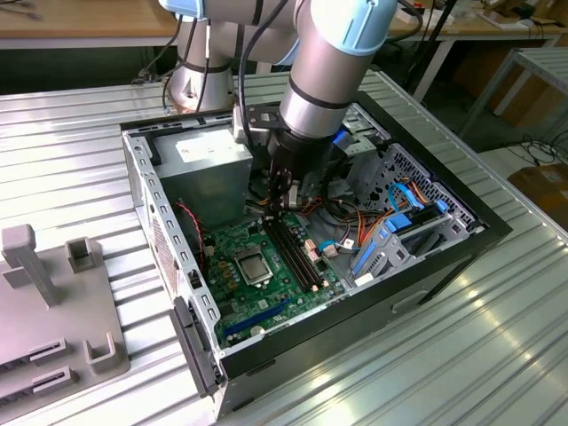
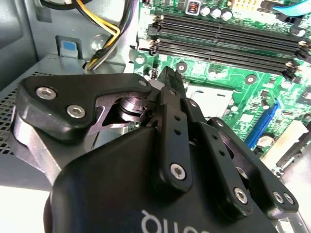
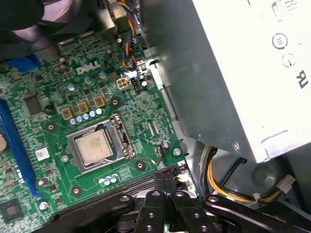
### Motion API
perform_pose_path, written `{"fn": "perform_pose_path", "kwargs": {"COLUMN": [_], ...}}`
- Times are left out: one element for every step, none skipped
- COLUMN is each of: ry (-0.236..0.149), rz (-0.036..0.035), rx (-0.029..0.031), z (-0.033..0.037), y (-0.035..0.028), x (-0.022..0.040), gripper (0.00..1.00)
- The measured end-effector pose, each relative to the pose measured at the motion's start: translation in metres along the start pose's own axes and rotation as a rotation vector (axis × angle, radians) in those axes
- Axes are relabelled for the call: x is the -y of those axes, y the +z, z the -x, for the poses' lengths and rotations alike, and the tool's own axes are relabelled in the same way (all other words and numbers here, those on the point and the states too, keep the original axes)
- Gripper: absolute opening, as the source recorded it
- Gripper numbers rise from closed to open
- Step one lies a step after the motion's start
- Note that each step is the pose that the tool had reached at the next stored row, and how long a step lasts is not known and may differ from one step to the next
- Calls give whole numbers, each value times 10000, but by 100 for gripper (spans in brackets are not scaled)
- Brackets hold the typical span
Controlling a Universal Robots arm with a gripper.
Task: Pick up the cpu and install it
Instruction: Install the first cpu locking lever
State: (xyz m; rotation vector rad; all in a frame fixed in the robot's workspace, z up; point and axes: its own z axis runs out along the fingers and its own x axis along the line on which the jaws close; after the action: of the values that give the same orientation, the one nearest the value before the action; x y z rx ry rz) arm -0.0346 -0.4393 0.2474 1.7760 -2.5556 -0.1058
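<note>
arm (image 1: 324,71): silver-grey tube segments, pale blue joint caps, black rings at the seams | cable: black, running along the upper arm | wrist: black bracket block | gripper (image 2: 170,85): matte black body, angular linkage plates, silver hex screws | fingers (image 2: 172,126): narrow black bars with small screw holes | markings: white lettering on gripper body

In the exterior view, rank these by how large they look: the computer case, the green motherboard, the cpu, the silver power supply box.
1. computer case
2. motherboard, looking a little larger than the next, though the arm hides part of both, so this order is unsure
3. power supply box
4. cpu, by far the smallest, sitting in its socket
</note>
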Motion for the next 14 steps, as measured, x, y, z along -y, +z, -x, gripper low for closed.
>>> {"fn": "perform_pose_path", "kwargs": {"ry": [52,116,141,162,175,180,181,182,183,183,182,183,182,182], "rz": [10,26,47,69,77,79,80,80,81,81,80,81,81,81], "rx": [35,83,142,203,227,234,236,237,237,237,237,237,237,239], "z": [0,-1,-2,-5,-6,-5,-5,-6,-6,-6,-6,-6,-6,-6], "y": [7,13,16,19,20,21,21,21,21,21,21,21,21,21], "x": [0,0,-4,-11,-14,-14,-14,-14,-15,-15,-14,-14,-14,-14], "gripper": [11,11,11,11,11,11,11,11,11,11,11,11,11,11]}}
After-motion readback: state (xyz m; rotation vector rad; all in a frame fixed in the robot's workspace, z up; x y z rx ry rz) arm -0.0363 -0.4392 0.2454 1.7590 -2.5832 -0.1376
